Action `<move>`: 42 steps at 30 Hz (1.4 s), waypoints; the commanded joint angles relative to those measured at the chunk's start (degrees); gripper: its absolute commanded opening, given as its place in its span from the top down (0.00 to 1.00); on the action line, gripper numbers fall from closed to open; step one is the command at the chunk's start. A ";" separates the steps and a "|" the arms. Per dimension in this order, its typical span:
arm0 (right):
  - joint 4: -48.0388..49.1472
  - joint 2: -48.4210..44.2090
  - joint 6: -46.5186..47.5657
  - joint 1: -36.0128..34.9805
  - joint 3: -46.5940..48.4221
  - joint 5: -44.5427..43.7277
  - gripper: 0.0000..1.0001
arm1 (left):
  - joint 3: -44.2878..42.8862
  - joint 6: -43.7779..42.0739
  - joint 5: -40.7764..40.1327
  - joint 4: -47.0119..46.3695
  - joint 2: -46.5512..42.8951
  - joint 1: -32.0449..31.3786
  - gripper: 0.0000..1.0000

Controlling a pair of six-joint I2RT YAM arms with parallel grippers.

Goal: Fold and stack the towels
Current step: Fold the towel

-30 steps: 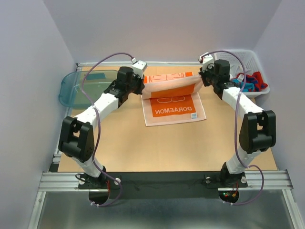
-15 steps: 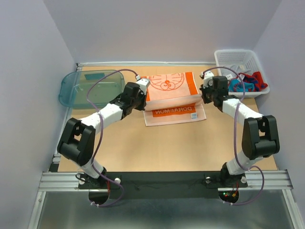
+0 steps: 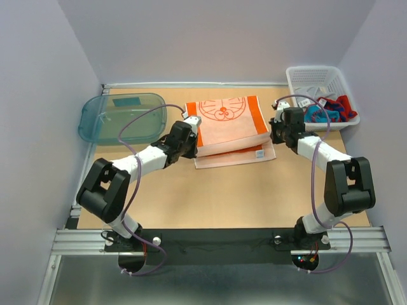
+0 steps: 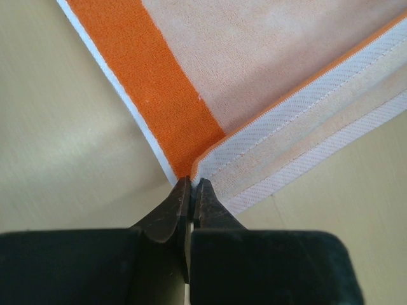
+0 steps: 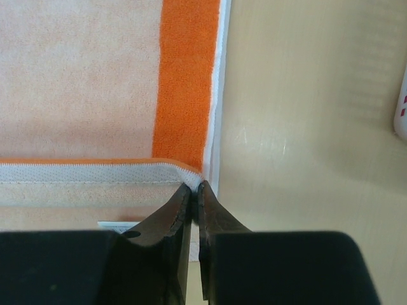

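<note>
The pale peach towel with an orange line pattern lies folded over on the table, its top layer reaching almost to the near edge of the bottom layer. My left gripper is shut on the towel's near-left corner. My right gripper is shut on the near-right corner. Both hold the upper layer's corners low over the table. Red and teal-blue towels lie bunched in the white basket at the far right.
A translucent teal tray sits at the far left. The white basket stands against the right wall. Bare wooden table lies between the towel and the arm bases.
Both grippers carried the towel's far edge up and toward me, laying it over the near half. The towel went from draped in the air to folded flat.
</note>
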State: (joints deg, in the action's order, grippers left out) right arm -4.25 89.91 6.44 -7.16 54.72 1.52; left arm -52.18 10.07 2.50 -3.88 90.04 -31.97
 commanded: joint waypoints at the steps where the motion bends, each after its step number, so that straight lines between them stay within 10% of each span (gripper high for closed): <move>1: 0.83 -1.05 -2.91 1.53 -1.45 -6.97 0.87 | 2.17 2.58 -3.73 1.51 -3.38 -0.46 0.89; 8: -2.42 -4.91 -8.35 1.53 -3.39 -5.21 0.46 | 5.51 8.46 -2.94 2.56 -8.38 -1.52 0.61; 13: -5.94 -9.74 -13.81 1.53 -4.62 -4.42 0.41 | 9.64 15.32 -1.03 3.44 -16.29 -2.31 0.26; 24: -6.73 -6.95 -21.73 1.53 3.19 0.50 0.41 | 12.82 29.92 -8.56 3.62 -23.16 -2.66 0.25; 42: -11.30 19.07 -14.71 -4.97 23.59 0.51 0.59 | -16.19 19.38 -8.39 6.95 8.92 -2.58 0.48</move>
State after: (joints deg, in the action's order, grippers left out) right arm -13.78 106.94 -11.90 -9.58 75.68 3.86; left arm -63.99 32.71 -6.26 1.32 97.25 -34.50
